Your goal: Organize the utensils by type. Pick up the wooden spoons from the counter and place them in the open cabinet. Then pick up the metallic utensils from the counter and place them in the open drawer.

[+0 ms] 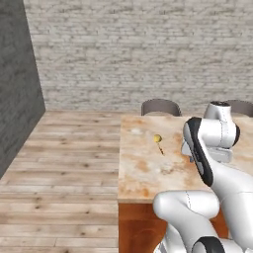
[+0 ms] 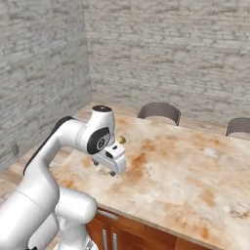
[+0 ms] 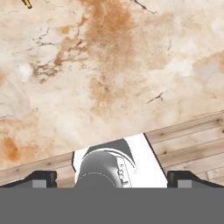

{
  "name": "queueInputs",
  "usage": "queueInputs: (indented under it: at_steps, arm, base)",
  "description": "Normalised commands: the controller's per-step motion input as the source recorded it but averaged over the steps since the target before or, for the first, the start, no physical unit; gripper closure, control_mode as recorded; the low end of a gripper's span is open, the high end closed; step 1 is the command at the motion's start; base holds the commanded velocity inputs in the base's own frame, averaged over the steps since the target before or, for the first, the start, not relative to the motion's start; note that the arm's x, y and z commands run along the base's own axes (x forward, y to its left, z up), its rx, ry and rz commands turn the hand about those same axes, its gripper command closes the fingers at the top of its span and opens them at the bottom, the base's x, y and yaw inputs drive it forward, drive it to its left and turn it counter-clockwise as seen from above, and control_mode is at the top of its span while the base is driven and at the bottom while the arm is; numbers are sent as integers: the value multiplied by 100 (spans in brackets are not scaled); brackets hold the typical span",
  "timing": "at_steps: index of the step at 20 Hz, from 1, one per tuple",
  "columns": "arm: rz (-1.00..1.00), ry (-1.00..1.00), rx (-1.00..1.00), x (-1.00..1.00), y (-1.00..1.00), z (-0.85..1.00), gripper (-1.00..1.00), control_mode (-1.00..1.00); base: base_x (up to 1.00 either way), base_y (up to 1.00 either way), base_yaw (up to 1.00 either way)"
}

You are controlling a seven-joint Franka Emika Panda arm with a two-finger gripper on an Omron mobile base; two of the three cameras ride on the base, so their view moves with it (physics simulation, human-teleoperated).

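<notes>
Marbled stone in cream and rust covers the bench (image 1: 148, 173) at the lower right of the left base view, where one small spoon (image 1: 158, 140) with a yellowish head lies above the middle, near the arm. In the right base view the tool (image 2: 105, 168) hangs low over the bench at centre left, the spoon (image 2: 120, 139) just above it. In the hand view the finger tips (image 3: 40, 178) stand wide apart at the bottom corners, holding nothing; the handle end (image 3: 27, 4) shows at the upper left corner. I judge a thin handle could slip on closing.
</notes>
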Motion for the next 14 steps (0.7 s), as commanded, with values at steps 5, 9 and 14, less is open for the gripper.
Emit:
queueInputs:
  at_steps: [5, 9, 14]
  arm:
    - [0, 0, 0, 0, 0, 0, -100, 100]
    - [0, 0, 0, 20, 0, -3, -100, -100]
    - [0, -3, 0, 87, 2, -21, -100, -100]
  base:
    - [11, 0, 0]
    - [36, 0, 0]
    - [0, 0, 0]
